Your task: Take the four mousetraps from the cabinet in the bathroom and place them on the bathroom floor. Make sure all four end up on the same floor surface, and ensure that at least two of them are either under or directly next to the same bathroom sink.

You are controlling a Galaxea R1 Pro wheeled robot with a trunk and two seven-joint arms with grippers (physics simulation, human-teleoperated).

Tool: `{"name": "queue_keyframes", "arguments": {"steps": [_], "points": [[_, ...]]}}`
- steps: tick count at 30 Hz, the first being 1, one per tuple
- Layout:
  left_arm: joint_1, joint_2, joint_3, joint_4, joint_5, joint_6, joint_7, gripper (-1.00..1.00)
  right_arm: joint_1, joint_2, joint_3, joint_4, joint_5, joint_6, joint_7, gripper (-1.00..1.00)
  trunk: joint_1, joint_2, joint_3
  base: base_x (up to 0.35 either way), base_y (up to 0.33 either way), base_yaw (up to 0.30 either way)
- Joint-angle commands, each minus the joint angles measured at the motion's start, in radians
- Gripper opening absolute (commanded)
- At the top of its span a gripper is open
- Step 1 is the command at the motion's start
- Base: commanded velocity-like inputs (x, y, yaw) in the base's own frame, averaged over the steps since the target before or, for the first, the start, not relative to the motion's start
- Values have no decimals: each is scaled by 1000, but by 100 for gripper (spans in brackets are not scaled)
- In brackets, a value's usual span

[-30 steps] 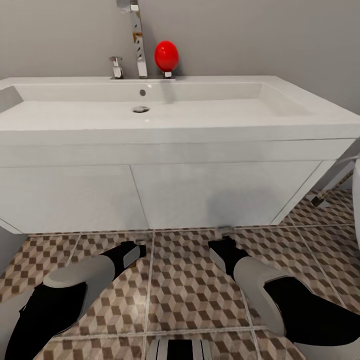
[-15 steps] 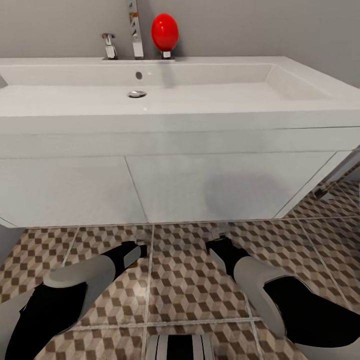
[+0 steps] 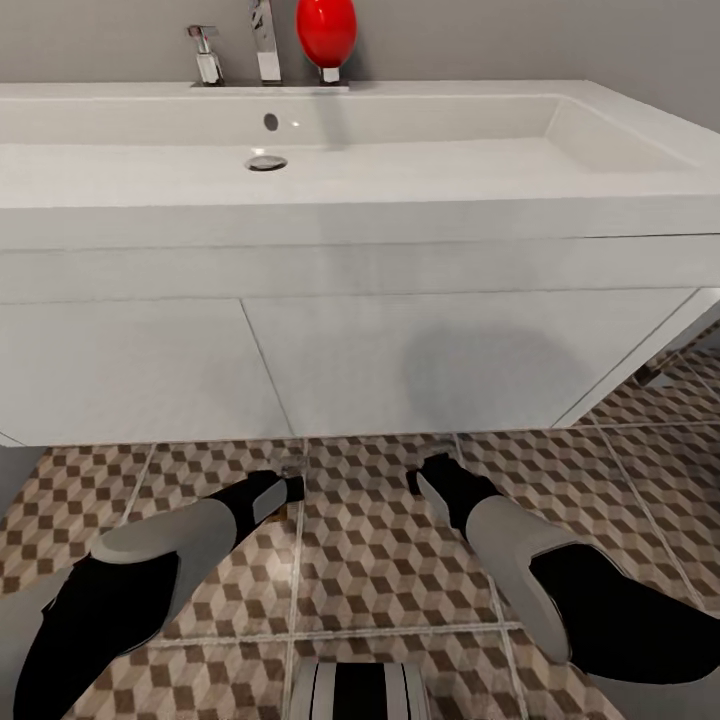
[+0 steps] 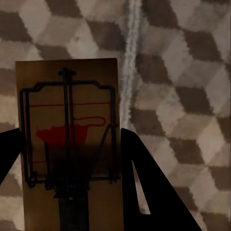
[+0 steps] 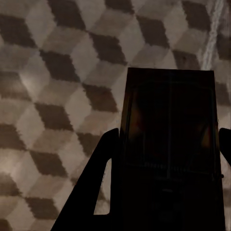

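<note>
Both arms reach low over the bathroom floor in front of the sink, each carrying a mousetrap.

The wide white sink spans the far side, its vanity edge just beyond the grippers. The left gripper has its jaws closed on a tan mousetrap with wire frame and red mark; the right gripper clamps a dark, shadowed mousetrap. Open patterned tile lies near and right.
</note>
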Motion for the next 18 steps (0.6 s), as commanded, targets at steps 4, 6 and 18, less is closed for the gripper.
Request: {"name": "queue_keyframes", "arguments": {"steps": [4, 6, 18], "points": [[-3, -1, 0, 0, -4, -3, -1, -100, 0, 3, -16, -7, -1, -6, 1, -100, 0, 0, 0, 2, 0, 0], [-3, 4, 0, 1, -4, -2, -1, -100, 1, 3, -17, -7, -1, -7, 1, -100, 0, 0, 0, 95, 0, 0], [-3, 5, -1, 1, -4, -2, 3, -100, 1, 3, -18, 0, -1, -5, 1, -100, 0, 0, 0, 112, 0, 0]]}}
